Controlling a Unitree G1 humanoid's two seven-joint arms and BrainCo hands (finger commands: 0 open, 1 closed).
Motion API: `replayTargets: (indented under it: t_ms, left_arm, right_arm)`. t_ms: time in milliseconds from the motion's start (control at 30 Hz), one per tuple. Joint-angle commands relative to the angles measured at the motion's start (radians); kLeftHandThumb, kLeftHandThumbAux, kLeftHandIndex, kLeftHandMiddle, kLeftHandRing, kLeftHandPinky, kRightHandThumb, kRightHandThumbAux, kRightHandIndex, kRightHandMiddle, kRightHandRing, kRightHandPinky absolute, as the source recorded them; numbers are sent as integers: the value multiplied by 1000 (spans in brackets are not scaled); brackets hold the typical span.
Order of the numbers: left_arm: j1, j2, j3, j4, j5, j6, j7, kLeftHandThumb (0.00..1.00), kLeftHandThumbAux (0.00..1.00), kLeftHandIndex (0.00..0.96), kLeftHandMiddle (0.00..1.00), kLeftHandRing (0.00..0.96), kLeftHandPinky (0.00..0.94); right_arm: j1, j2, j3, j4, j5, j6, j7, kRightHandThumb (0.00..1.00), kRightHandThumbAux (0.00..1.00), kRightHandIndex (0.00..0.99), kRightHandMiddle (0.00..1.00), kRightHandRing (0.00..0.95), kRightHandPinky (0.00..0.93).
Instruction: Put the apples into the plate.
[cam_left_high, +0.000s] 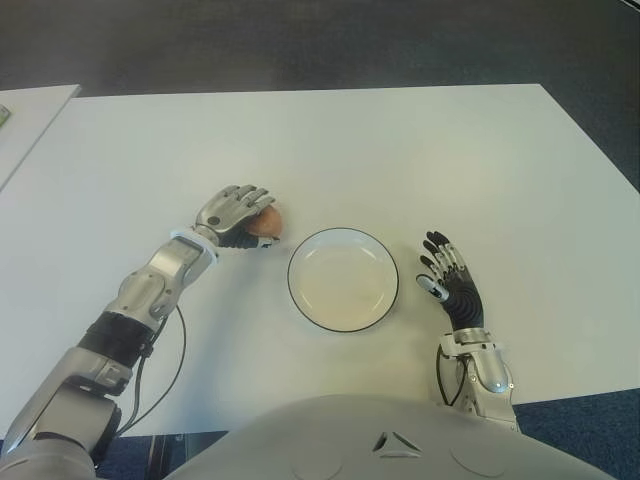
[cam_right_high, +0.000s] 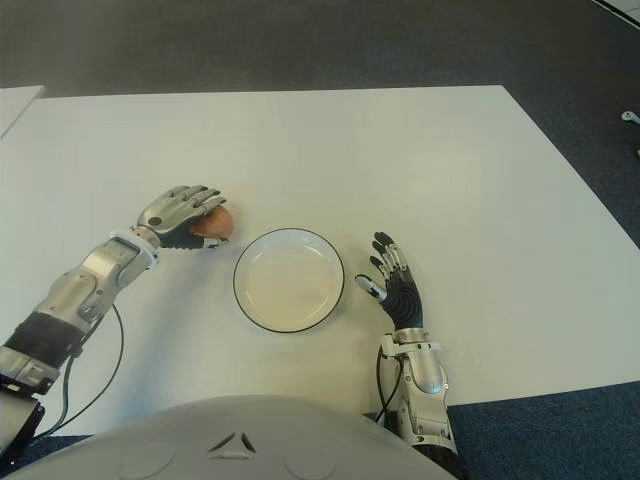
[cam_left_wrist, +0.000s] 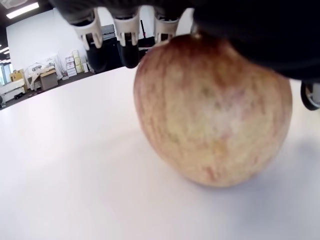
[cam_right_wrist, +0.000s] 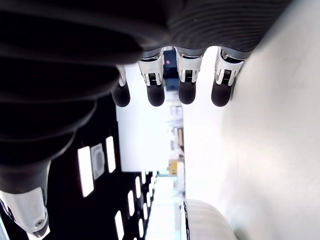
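A red-yellow apple (cam_left_high: 268, 222) sits on the white table just left of the plate; up close the apple (cam_left_wrist: 215, 110) rests on the surface. My left hand (cam_left_high: 240, 212) lies over its top, palm against it. Its fingers (cam_left_wrist: 127, 37) hang past the far side without closing round it. The white plate (cam_left_high: 343, 232) with a dark rim stands at the table's near middle and holds nothing. My right hand (cam_left_high: 448, 275) shows right of the plate, its fingers (cam_right_wrist: 170, 85) spread and holding nothing. Only this one apple is in view.
The white table (cam_left_high: 400, 150) stretches wide behind the plate. A second white surface (cam_left_high: 30, 110) adjoins at the far left. Dark floor lies beyond the far edge and at the right. A cable (cam_left_high: 165, 370) hangs by my left forearm.
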Motion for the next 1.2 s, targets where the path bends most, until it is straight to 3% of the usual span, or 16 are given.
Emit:
replayTargets:
  t_ms: [33,467,933,1200]
  left_arm:
    - [-11,-8,-32,51,17,12,8,290,171,0,0,0,0]
    - [-68,-36,-90,211,14,13,108,301,182,0,0,0,0]
    - [-150,-118,-190,467,11,-3,288,317,207,0,0,0,0]
    - [-162,-148,-216,530,-12,-2,325,366,235,108,32,6,29]
  right_arm:
    - [50,8,-4,47,10,54,-5,116,617,0,0,3,18]
    - [58,3,-4,41,6,40,2,104,592,0,0,0,3]
    - [88,0,-5,10,1,13,3,74,567,0,5,6,7]
    - [98,-6,-9,-1,-10,-6,-1,59,549,0,0,0,3]
